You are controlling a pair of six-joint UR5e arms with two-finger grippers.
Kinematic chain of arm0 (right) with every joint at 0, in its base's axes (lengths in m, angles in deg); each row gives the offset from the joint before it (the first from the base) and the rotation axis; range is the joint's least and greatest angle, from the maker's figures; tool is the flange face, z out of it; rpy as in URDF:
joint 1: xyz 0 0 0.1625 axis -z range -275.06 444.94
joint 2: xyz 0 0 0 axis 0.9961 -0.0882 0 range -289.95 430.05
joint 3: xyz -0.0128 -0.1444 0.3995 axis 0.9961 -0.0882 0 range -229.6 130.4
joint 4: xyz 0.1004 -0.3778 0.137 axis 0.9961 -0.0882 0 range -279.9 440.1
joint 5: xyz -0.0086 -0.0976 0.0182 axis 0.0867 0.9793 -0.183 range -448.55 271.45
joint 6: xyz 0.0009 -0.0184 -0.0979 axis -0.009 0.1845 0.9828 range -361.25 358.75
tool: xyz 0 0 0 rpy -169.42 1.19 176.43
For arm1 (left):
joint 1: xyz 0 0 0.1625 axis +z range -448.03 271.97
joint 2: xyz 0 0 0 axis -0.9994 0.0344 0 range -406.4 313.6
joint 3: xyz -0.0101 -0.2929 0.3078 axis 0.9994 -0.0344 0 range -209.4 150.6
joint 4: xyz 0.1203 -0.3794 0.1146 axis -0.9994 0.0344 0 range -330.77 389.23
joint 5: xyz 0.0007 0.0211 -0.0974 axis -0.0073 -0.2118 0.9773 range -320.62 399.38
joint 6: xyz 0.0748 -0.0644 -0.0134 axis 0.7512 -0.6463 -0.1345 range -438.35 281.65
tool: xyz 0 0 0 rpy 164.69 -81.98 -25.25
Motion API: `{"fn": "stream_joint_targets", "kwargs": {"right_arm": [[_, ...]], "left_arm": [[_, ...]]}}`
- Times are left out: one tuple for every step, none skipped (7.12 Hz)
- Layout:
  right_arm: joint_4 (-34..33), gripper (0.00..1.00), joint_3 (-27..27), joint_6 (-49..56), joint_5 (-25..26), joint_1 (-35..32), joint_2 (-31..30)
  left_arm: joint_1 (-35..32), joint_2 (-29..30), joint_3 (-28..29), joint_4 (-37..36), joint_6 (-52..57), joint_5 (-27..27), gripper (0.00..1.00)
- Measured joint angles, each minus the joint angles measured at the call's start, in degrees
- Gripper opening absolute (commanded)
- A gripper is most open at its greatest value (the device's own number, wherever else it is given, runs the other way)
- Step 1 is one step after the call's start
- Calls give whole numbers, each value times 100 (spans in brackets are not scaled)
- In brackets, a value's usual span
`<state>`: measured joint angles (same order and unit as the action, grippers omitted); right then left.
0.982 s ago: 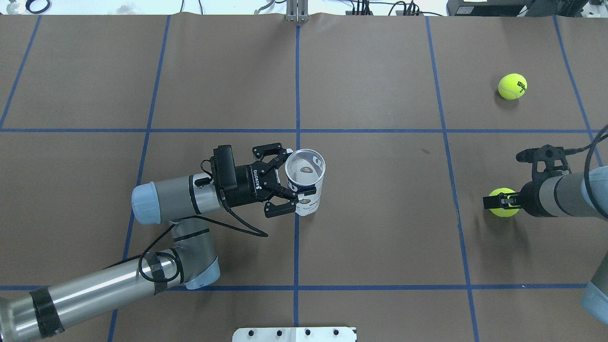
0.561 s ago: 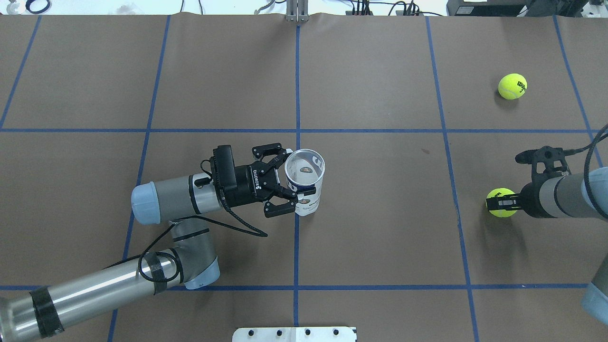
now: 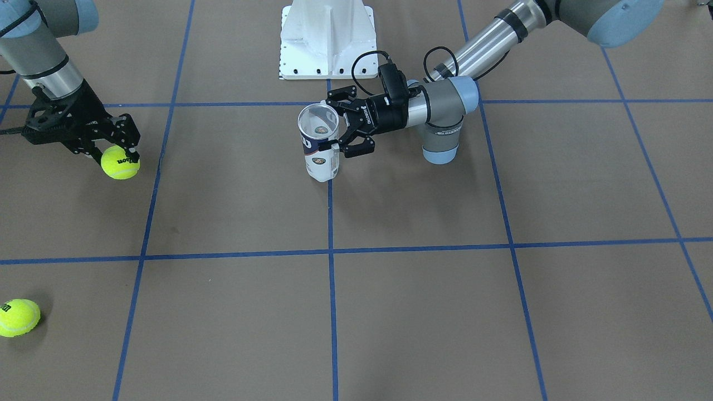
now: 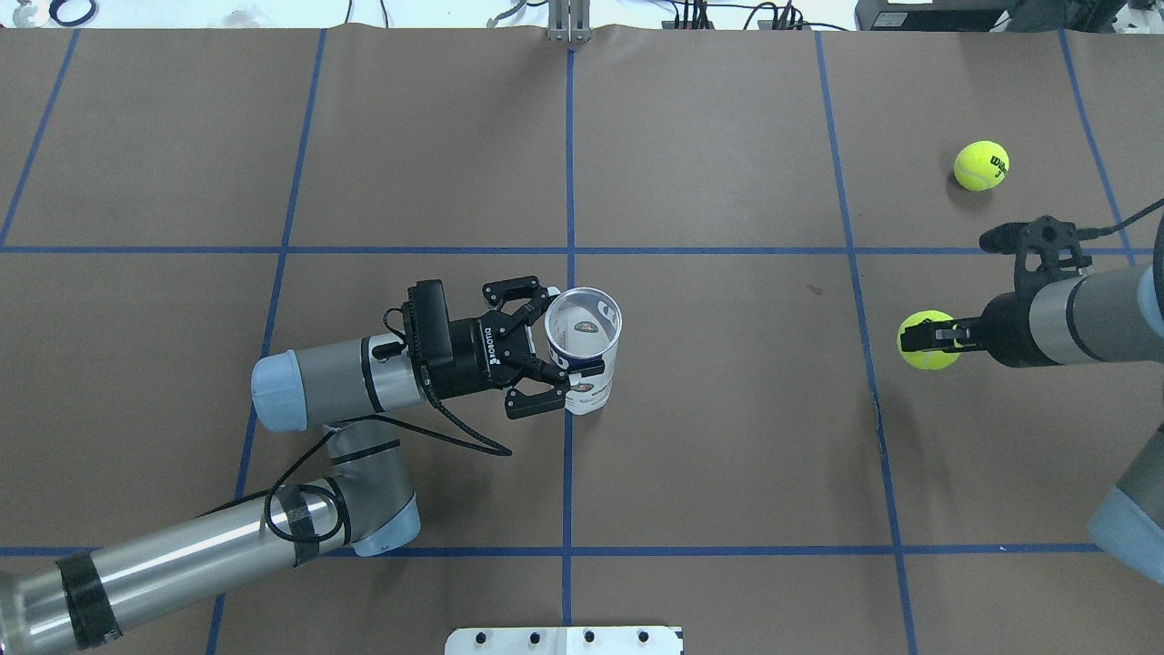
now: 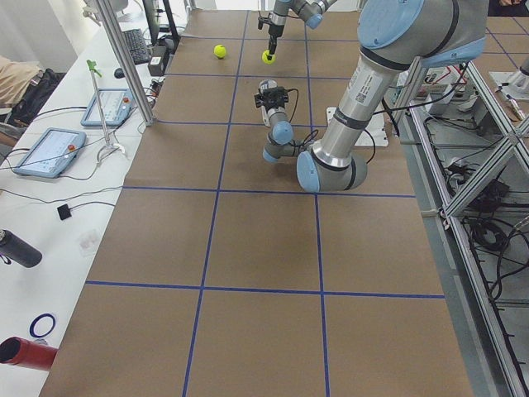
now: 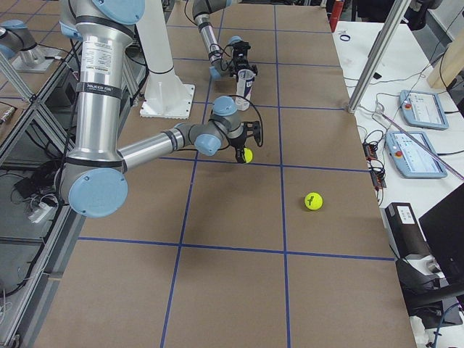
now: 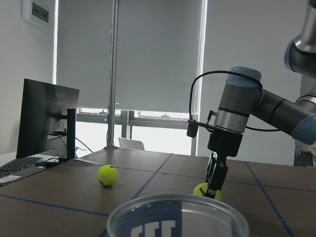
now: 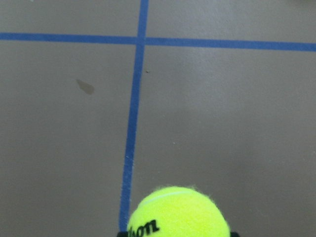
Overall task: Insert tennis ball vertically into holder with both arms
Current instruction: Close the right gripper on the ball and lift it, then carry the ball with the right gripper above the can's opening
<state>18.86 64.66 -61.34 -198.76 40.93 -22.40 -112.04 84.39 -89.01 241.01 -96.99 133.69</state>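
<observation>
Front view: left gripper (image 3: 333, 125) clamped round the upright holder (image 3: 318, 164) near centre, right gripper (image 3: 114, 155) pinching a tennis ball (image 3: 120, 165) over at 9 o'clock. Overhead: that tennis ball well apart at 3 o'clock from the holder, spare ball (image 4: 981, 165) out at 2 o'clock.

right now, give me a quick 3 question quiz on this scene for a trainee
1. True or false: the holder lies on its side.
2. What does the right gripper hold? A) a tennis ball B) the holder C) nothing
3. How many tennis balls are in view on or over the table?

Key: 1 false, it stands upright with its open end up; 2 A; 3 two, the held one and a loose ball on the table.
</observation>
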Motion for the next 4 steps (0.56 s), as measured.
{"fn": "stream_joint_targets", "kwargs": {"right_arm": [[-740,0,92,-73,-153,-156,687],[-1719,0,270,-217,-226,-215,1446],[-2633,0,416,-448,-262,-210,2162],[-3299,0,476,-812,-291,-152,2796]], "left_arm": [[1,-1,-3,2,0,0,83],[1,-1,-6,3,0,0,83],[1,-1,-6,3,0,0,83],[4,-1,-5,2,0,0,83]]}}
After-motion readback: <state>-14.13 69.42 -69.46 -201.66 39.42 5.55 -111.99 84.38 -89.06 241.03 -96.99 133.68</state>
